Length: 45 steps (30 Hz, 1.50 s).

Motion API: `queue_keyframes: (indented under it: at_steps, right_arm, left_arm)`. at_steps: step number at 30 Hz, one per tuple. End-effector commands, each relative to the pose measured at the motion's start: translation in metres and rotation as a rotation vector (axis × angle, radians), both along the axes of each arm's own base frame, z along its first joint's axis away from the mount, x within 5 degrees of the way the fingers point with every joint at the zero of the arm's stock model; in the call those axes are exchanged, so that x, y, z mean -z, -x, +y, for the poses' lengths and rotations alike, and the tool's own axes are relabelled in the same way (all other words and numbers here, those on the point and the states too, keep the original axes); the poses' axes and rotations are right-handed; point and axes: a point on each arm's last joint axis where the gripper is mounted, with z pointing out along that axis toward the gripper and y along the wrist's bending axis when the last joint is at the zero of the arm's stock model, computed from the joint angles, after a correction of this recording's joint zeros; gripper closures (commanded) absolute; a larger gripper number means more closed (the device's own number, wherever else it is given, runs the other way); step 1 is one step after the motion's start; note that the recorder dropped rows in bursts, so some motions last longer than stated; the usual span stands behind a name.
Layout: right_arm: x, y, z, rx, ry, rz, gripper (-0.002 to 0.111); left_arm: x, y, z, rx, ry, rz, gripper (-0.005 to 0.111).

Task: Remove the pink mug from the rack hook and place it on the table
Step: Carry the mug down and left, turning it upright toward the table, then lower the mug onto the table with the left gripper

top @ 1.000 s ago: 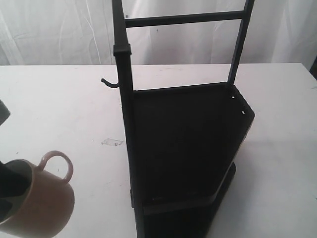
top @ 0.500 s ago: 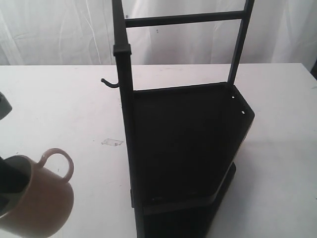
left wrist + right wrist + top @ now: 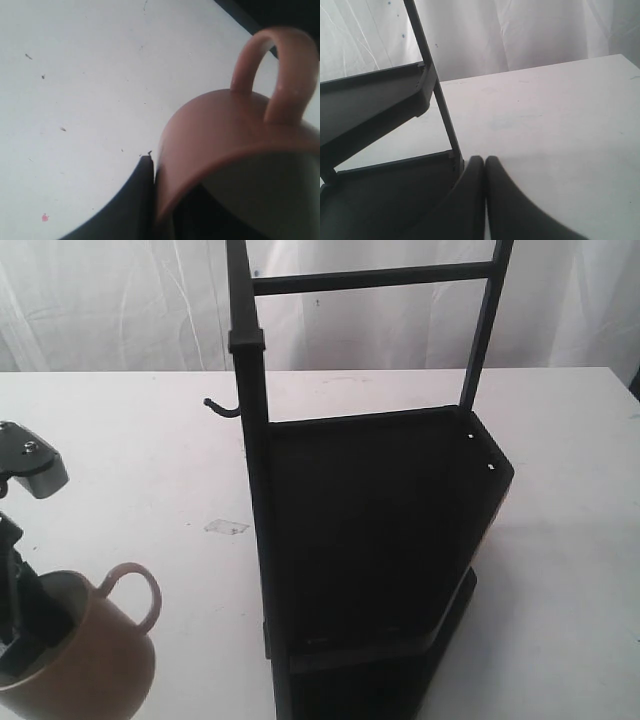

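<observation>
The pink mug [image 3: 95, 665] is at the near left corner of the white table [image 3: 120, 460], well away from the rack [image 3: 370, 540], its base cut off by the picture's edge. Its loop handle points toward the rack. My left gripper [image 3: 25, 635] is shut on the mug's rim, one finger inside the cream bowl and one outside; the left wrist view shows the mug [image 3: 225, 130] pinched by the left gripper [image 3: 167, 187]. The rack hook [image 3: 220, 407] juts bare from the black post. My right gripper [image 3: 485, 161] is shut on nothing beside the rack's base.
A small clear scrap [image 3: 227, 527] lies on the table between the mug and the rack. The rack's angular shelves [image 3: 370, 95] fill the middle. A white curtain [image 3: 110, 300] hangs behind the table.
The mug has sunk lower and shifted slightly toward the rack, still held by my left gripper. The left arm's grey wrist part has come into view at the left edge.
</observation>
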Motion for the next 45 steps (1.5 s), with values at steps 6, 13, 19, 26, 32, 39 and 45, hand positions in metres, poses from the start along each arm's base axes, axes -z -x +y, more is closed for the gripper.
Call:
queue_keyframes:
  at_steps: [6, 13, 19, 26, 32, 39, 45]
  right_arm:
    - [0.0, 0.0, 0.0, 0.0, 0.004, -0.01, 0.108]
    - [0.0, 0.0, 0.0, 0.0, 0.004, -0.01, 0.108]
    - [0.0, 0.0, 0.0, 0.0, 0.004, -0.01, 0.108]
    - [0.0, 0.0, 0.0, 0.0, 0.004, -0.01, 0.108]
    - [0.0, 0.0, 0.0, 0.0, 0.004, -0.01, 0.108]
    - [0.0, 0.0, 0.0, 0.0, 0.004, -0.01, 0.108]
    - [0.0, 0.0, 0.0, 0.0, 0.004, -0.01, 0.108]
  left_arm:
    - [0.006, -0.006, -0.003, 0.006, 0.007, 0.052, 0.107]
    - [0.018, -0.018, -0.004, 0.012, -0.019, 0.055, 0.107]
    - [0.028, -0.03, 0.0, -0.029, -0.078, 0.042, 0.107]
    - [0.036, -0.036, 0.004, -0.067, -0.133, 0.065, 0.107]
    - [0.041, -0.04, 0.005, -0.083, -0.146, 0.063, 0.107]
    - [0.047, -0.047, 0.01, -0.154, -0.202, 0.055, 0.107]
    - [0.055, -0.051, 0.009, -0.153, -0.21, 0.082, 0.107]
